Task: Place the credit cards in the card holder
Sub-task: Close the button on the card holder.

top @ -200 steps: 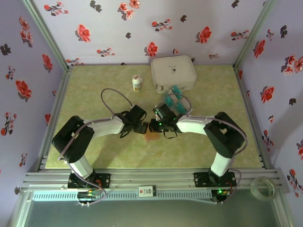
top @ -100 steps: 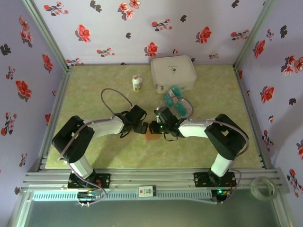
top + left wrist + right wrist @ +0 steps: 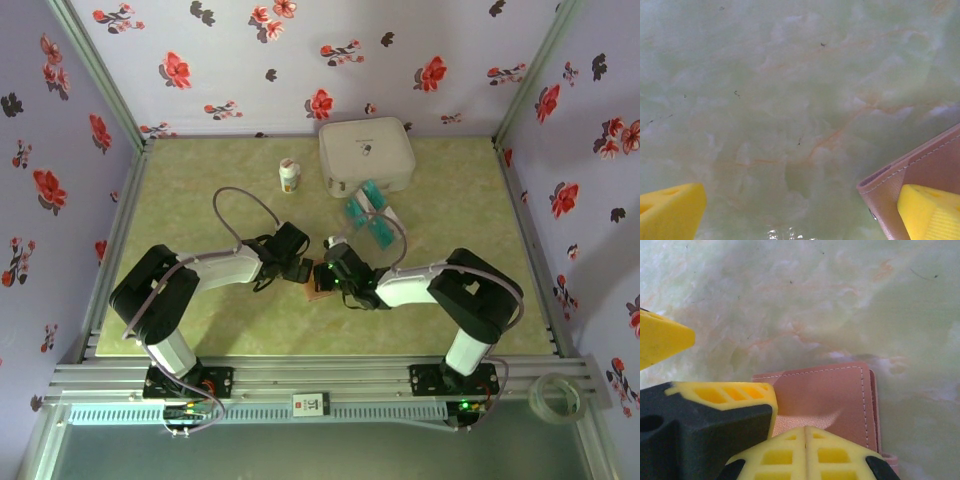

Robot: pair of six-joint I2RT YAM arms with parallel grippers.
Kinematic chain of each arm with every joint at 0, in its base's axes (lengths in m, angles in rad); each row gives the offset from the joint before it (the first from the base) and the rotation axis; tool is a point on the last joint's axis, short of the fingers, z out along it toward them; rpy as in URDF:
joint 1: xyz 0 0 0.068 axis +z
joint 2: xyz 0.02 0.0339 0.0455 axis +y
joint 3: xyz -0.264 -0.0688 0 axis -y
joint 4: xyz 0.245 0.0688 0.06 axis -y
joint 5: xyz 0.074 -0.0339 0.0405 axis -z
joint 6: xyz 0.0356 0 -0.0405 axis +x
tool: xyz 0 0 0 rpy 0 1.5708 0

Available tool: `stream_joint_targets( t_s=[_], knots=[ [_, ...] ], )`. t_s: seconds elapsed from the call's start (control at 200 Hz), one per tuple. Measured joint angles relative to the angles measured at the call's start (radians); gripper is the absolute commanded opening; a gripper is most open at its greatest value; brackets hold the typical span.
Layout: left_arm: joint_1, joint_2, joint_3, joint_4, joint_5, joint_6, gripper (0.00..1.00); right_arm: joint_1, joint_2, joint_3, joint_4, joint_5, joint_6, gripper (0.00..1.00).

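Observation:
The brown card holder (image 3: 321, 293) lies folded shut on the table between the two grippers. In the right wrist view the card holder (image 3: 830, 390) sits just beyond my right gripper (image 3: 806, 432), whose yellow fingers are pressed together with nothing between them, tips over the leather. My left gripper (image 3: 800, 215) is open. One of its fingers (image 3: 930, 212) rests over a corner of the card holder (image 3: 910, 175), the other finger (image 3: 670, 212) stands over bare table. Several teal credit cards (image 3: 368, 212) lie in a loose heap behind the right gripper (image 3: 322, 275), apart from both grippers.
A big white rounded case (image 3: 366, 155) stands at the back, just behind the cards. A small white bottle (image 3: 289, 176) stands to its left. The left gripper (image 3: 298, 268) and the right one almost touch. Flowered walls close the table on three sides.
My right gripper, still shut, has turned a little, staying over the card holder. The left arm has stayed put.

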Motion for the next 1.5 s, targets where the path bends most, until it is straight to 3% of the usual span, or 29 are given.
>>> stream_joint_targets(
  t_s=[0.39, 0.84, 0.97, 1.18, 1.5],
  knots=[
    [-0.002, 0.001, 0.0, 0.0, 0.0, 0.0, 1.0, 0.029, 0.012, -0.098, 0.205, 0.051, 0.01, 0.0],
    [-0.002, 0.002, 0.001, -0.001, -0.001, 0.0, 1.0, 0.04, 0.026, -0.106, 0.244, 0.08, 0.032, 0.0],
    [0.001, 0.004, 0.014, -0.019, -0.006, 0.002, 1.0, 0.042, 0.017, -0.103, 0.228, 0.081, 0.044, 0.12],
    [0.033, 0.004, 0.046, -0.071, -0.007, 0.014, 1.0, 0.057, -0.015, -0.074, 0.149, 0.067, 0.066, 0.43],
    [0.148, -0.116, 0.099, -0.101, -0.012, 0.022, 1.0, 0.086, -0.135, -0.002, -0.188, 0.016, 0.025, 0.71]
  ],
)
